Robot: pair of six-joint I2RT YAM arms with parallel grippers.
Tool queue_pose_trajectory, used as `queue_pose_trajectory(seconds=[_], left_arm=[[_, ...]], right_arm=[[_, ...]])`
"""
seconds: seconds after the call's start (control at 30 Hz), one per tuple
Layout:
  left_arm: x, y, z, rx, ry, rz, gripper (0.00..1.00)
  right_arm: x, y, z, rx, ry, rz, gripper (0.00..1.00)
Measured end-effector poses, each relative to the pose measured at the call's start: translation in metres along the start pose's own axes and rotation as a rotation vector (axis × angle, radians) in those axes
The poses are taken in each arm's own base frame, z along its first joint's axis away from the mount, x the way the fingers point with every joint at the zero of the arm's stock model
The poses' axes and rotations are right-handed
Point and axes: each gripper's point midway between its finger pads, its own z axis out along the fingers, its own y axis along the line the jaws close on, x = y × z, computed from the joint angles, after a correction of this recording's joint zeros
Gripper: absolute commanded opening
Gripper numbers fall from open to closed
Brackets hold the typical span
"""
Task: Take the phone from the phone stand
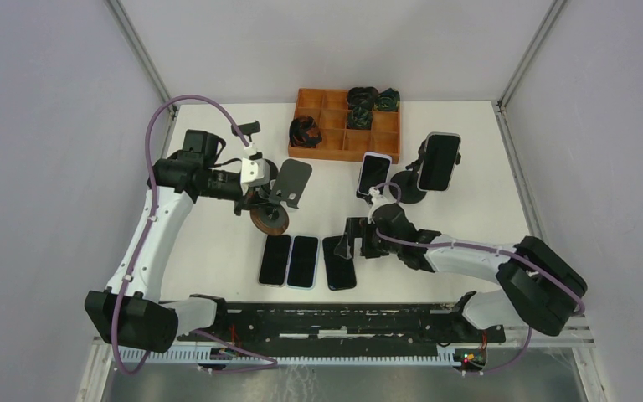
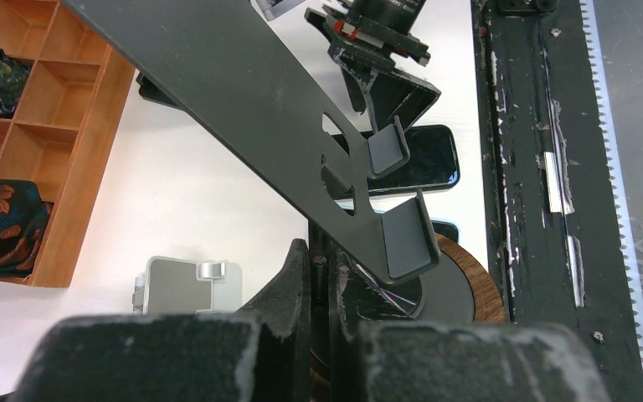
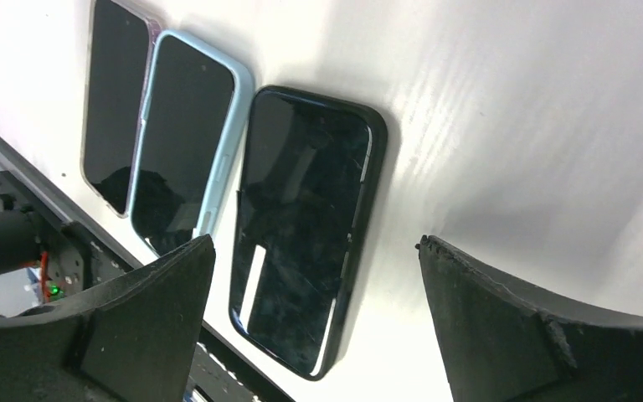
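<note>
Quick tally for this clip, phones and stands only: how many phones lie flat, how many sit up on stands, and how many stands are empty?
phones lying flat: 3
phones mounted upright: 2
empty stands: 3
Total: 8

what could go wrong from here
The right gripper hangs open over the black phone; a sideways move could shove it into the blue phone. The left gripper clamps an empty stand; a clumsy release might tip it onto those phones. The right arm could knock the nearest mounted phone.
</note>
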Motion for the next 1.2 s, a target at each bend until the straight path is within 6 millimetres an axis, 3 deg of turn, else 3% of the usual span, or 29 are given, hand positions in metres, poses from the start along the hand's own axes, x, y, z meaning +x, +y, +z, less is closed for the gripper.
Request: queue_pose_trajectory(seconds=[0.17, 0.6, 0.83, 0.97, 1.2], left_arm=[[0.0, 0.0, 0.0, 0.001, -0.002, 0.0, 0.02], [-0.003, 0.001, -0.001, -0.001, -0.005, 0.006, 0.02], [-0.006, 0.002, -0.002, -0.006, -0.007, 0.015, 0.03], [-0.005, -0.001, -0.002, 0.003, -0.004, 0.003, 0.03], [-0.005, -0.014, -0.003, 0.055, -0.011, 0.02, 0.04]], right_arm=[[0.014, -0.011, -0.009, 0.006, 0.006, -0.016, 0.92], [0.027, 0.038, 0.018, -0.181, 0.113, -0.086, 0.86], [0.026, 0.044, 0.014, -0.178, 0.117, -0.134, 0.89], [-0.01, 0.076, -0.015, -0.256, -0.008, -0.22, 0.92], [-0.127, 0.195, -0.116, -0.561, -0.416, -0.365, 0.88]])
